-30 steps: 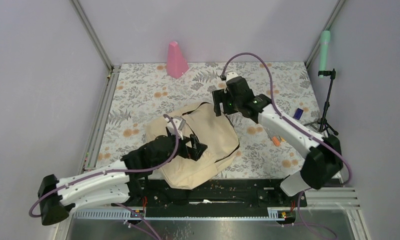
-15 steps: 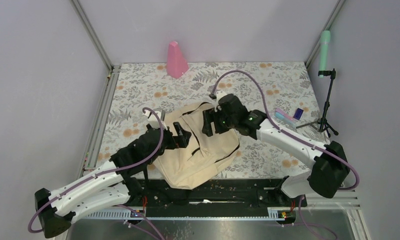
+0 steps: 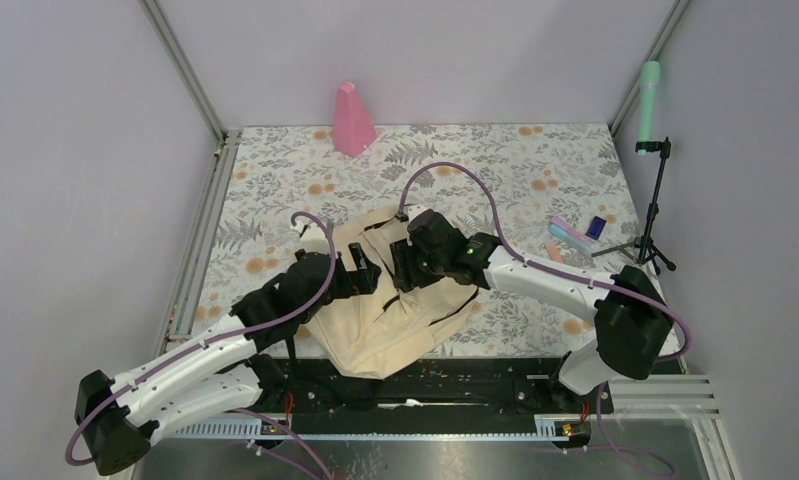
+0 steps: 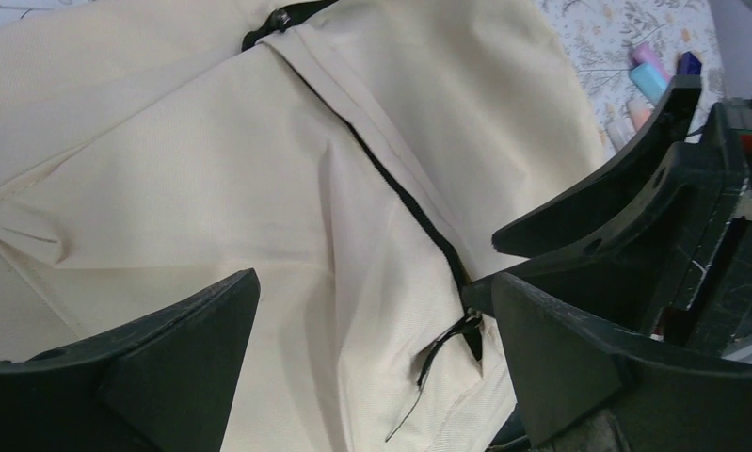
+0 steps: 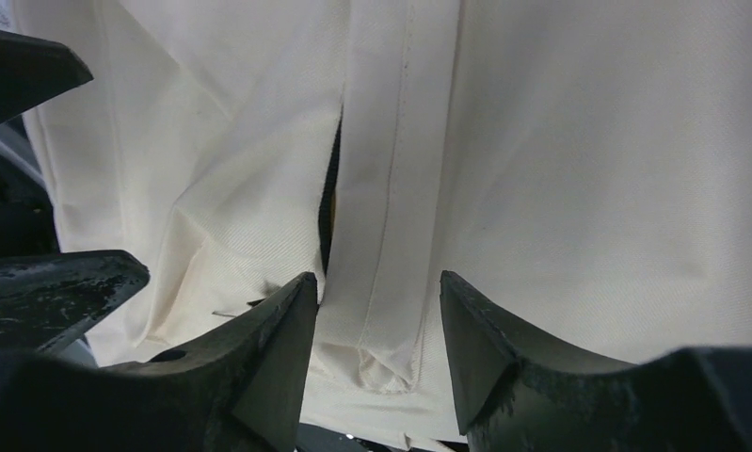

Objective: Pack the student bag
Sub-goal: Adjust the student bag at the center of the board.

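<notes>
Over student bag (image 3: 375, 342), left tool (image 4: 372, 282), right tool (image 5: 374, 278) (parted)

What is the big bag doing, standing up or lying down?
Lying down. The student bag is slumped flat on the flowery table, with its wide cream side facing up.

cream student bag (image 3: 375, 335) with a black zip line (image 4: 391, 188); grey leaf-patterned tablecloth (image 3: 575, 160) dotted with orange flowers; pink cone (image 3: 353, 120) upper centre; mint-green cylinder (image 3: 650, 100) upper right; purple cables (image 3: 455, 169).
</notes>
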`<action>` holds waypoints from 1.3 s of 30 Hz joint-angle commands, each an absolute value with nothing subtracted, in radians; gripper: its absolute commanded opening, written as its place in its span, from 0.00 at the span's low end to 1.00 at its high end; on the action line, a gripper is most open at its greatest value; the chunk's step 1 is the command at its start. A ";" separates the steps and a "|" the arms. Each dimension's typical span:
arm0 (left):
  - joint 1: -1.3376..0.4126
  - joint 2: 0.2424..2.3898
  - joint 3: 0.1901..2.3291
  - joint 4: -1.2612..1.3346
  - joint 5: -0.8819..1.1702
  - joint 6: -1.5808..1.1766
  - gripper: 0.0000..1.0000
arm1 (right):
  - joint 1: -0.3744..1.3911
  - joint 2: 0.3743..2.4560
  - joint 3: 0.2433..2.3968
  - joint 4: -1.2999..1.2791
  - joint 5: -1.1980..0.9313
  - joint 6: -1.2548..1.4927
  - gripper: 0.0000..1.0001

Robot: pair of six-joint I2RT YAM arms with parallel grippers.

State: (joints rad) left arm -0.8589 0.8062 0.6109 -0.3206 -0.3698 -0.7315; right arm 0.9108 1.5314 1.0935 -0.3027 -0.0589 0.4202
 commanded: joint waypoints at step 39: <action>-0.723 1.079 0.695 -0.234 -0.401 -0.749 0.96 | 0.902 1.678 0.949 0.232 -0.289 0.572 0.62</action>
